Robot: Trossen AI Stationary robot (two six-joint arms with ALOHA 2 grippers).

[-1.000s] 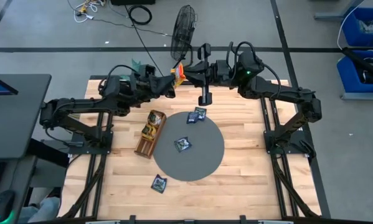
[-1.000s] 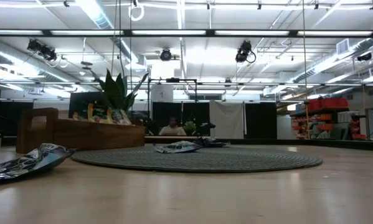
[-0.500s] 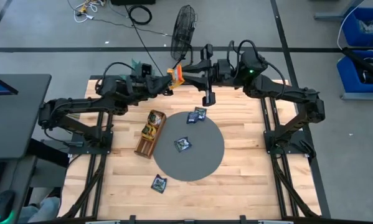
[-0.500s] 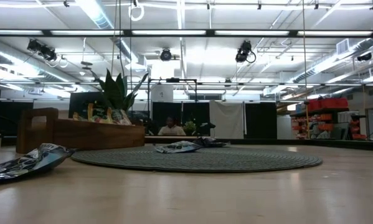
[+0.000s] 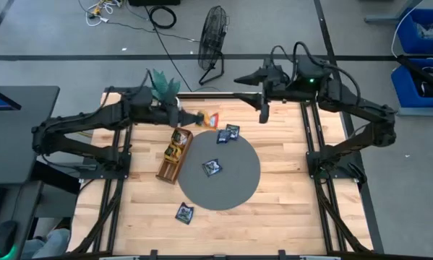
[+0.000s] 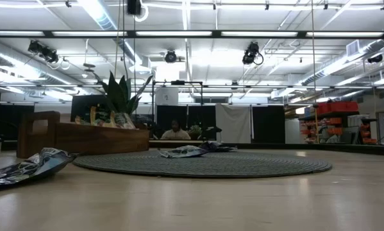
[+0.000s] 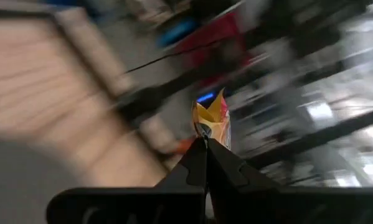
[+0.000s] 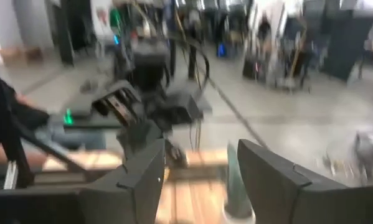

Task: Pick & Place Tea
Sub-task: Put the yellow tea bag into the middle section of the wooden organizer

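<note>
Our left claw gripped an orange sachet; next we should lower it into the tray just below.

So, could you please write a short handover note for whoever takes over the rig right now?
Left claw: shut on a yellow-orange tea sachet, held just beyond the wooden tray.
Right claw: open, empty, raised over the table's far edge.
Done: several sachets stand in the tray.
Left: two dark sachets at the mat's far rim, one mid-mat, one on bare wood near the front, plus the held one.
</note>
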